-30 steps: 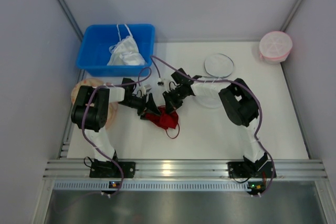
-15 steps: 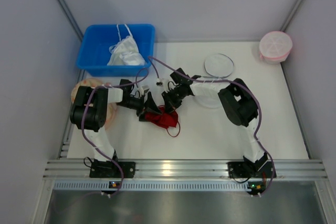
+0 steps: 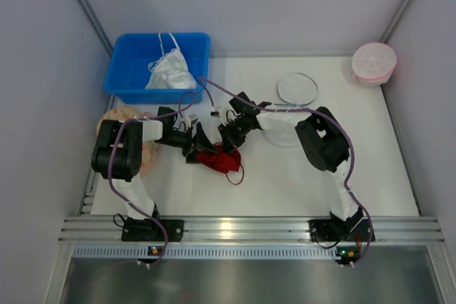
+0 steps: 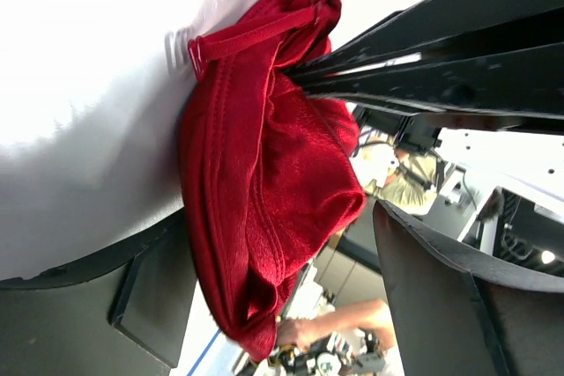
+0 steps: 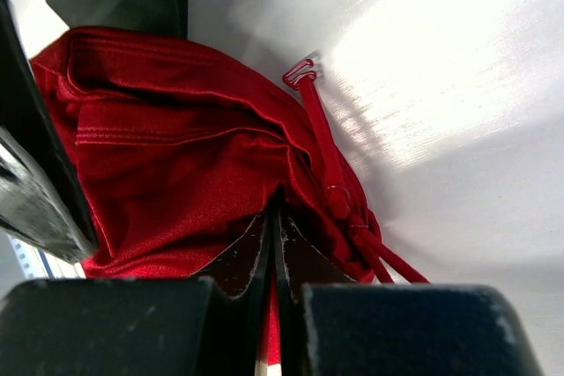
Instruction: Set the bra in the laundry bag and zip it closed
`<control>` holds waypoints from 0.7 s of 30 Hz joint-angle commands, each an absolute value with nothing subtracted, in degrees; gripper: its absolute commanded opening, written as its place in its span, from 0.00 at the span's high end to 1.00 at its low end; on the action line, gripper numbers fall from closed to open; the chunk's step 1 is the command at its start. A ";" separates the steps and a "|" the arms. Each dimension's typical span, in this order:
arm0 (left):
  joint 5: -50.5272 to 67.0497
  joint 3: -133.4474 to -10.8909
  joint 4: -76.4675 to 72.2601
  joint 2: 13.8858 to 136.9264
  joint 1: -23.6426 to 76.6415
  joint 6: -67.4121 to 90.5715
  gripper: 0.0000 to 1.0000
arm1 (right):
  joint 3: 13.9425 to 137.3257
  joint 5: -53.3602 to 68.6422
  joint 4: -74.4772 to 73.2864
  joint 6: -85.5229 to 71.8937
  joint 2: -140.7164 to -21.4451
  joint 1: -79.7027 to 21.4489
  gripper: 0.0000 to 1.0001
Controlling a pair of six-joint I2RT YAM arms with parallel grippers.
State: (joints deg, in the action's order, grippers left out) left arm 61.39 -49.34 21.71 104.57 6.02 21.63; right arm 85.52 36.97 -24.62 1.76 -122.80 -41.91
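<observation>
Currently the right tool [image 3: 229, 143] is pinching the bra [image 3: 217, 159] by a thin fold, left of the surface's middle; the left tool [image 3: 195, 148] is gaping empty. Lifting is probably risking a slip or snagged straps [image 3: 236, 176].

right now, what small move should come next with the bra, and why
Probably lift the bra with the right gripper toward the laundry bag: that gripper is shut on the fabric, while the left gripper stands open around it.

bra [image 3: 217, 159] on table [image 3: 285, 183], laundry bag [image 3: 297, 87] behind
</observation>
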 commanded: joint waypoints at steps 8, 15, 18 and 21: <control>63.63 -49.48 18.37 101.95 5.18 23.38 0.19 | 87.09 33.57 -25.05 4.31 -124.98 -43.07 1.00; 61.70 -49.40 17.23 101.25 9.05 23.20 0.22 | 89.82 33.49 -25.84 3.87 -126.21 -43.51 1.00; 59.68 -49.31 15.39 101.16 10.89 24.69 0.28 | 90.35 33.57 -25.93 3.95 -126.39 -43.59 1.00; 59.24 -49.04 13.63 102.21 11.16 26.71 0.45 | 90.53 33.92 -25.93 3.96 -126.21 -43.59 1.00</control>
State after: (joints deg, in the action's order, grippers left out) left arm 58.65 -49.23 18.81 103.61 10.50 24.56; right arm 88.68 35.94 -26.28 2.55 -124.40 -42.13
